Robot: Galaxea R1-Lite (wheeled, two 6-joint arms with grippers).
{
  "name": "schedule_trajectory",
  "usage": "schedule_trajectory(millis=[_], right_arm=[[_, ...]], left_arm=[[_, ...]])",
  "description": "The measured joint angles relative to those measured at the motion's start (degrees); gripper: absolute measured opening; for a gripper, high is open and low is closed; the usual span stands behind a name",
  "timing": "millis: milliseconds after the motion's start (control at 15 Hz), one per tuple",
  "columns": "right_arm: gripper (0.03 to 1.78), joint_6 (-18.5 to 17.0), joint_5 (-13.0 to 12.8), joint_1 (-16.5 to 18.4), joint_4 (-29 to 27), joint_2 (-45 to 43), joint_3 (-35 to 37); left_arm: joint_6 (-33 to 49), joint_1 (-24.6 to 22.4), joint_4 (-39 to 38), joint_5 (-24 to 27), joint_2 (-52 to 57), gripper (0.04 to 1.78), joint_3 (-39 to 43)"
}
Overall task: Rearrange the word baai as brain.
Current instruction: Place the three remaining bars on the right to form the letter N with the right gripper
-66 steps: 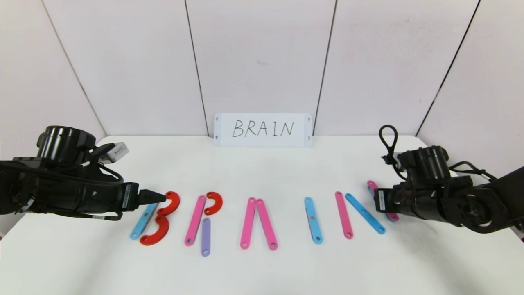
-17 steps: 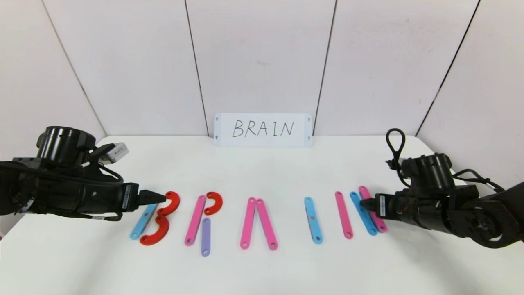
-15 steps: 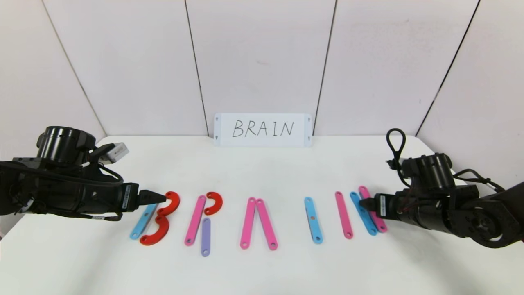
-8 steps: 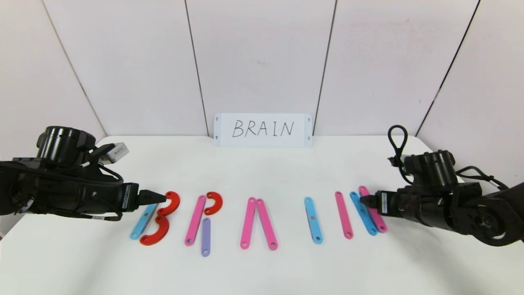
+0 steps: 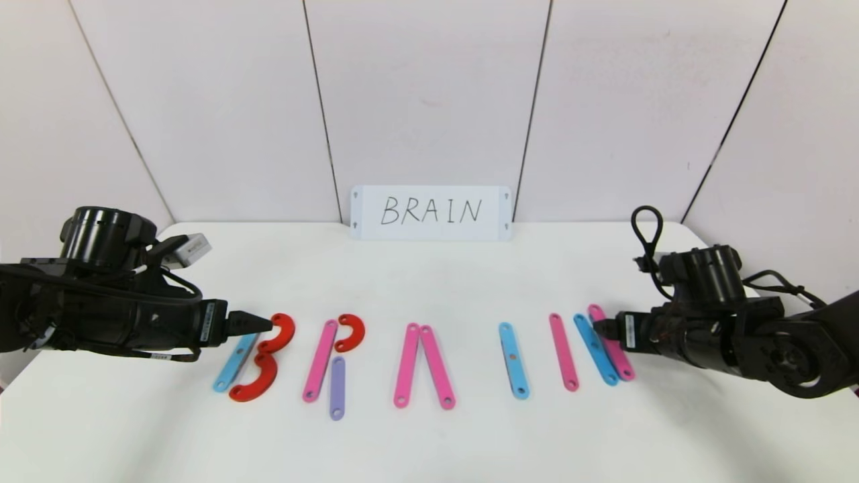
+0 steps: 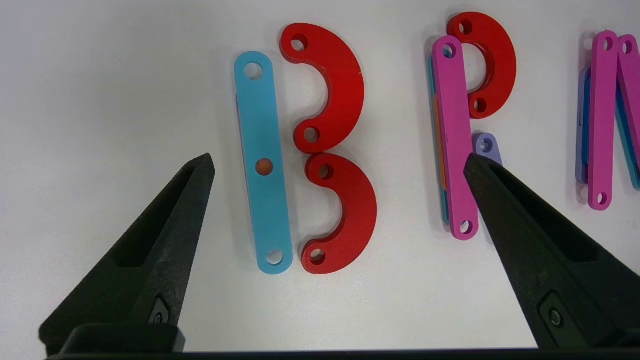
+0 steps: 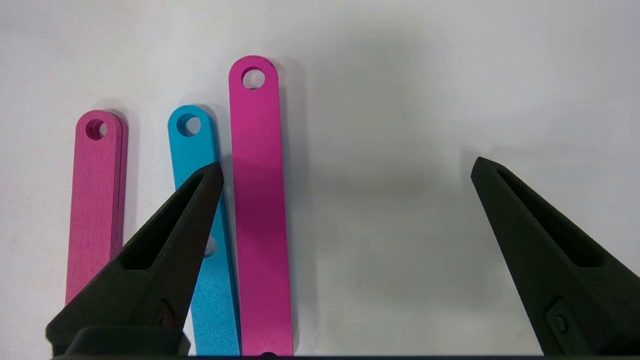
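Right pincer [image 7: 345, 170] hovering spread beside the pink bar [image 7: 260, 210]; left pincer [image 6: 337, 162] hovering spread over the red hooks [image 6: 335, 90] on the surface [image 5: 429, 443].

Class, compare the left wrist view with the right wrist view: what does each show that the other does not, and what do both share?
Only the left wrist view: the red hooks, a purple bar and a light-blue bar forming B and R. Only the right wrist view: the three bars of the N, two pink and one blue. Both: open black jaws over the white table.

Card [image 5: 430, 212] behind — letter pieces [image 5: 416, 364] before
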State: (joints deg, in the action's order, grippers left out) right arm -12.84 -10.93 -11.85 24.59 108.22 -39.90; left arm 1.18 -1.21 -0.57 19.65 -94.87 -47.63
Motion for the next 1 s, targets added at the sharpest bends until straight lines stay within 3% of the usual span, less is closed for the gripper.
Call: schedule_trajectory(millis=[400, 600, 1000], right_arm=[[1.74, 0.30, -0.24, 0.33, -0.06, 0.94, -0.15], [1.74, 1.21, -2.49, 0.72, 0.11, 1.05, -0.17], [1.74, 1.35, -2.45, 0.35, 0.43, 2.34, -1.16]], left_arm=[[0.00, 0.00, -0.02, 0.00, 0.00, 1.74, 0.00], [0.00, 0.00, 0.00, 0.02, 0.00, 1.74, 0.00], [0.00, 0.00, -0.02, 0.02, 0.00, 1.74, 0.00]])
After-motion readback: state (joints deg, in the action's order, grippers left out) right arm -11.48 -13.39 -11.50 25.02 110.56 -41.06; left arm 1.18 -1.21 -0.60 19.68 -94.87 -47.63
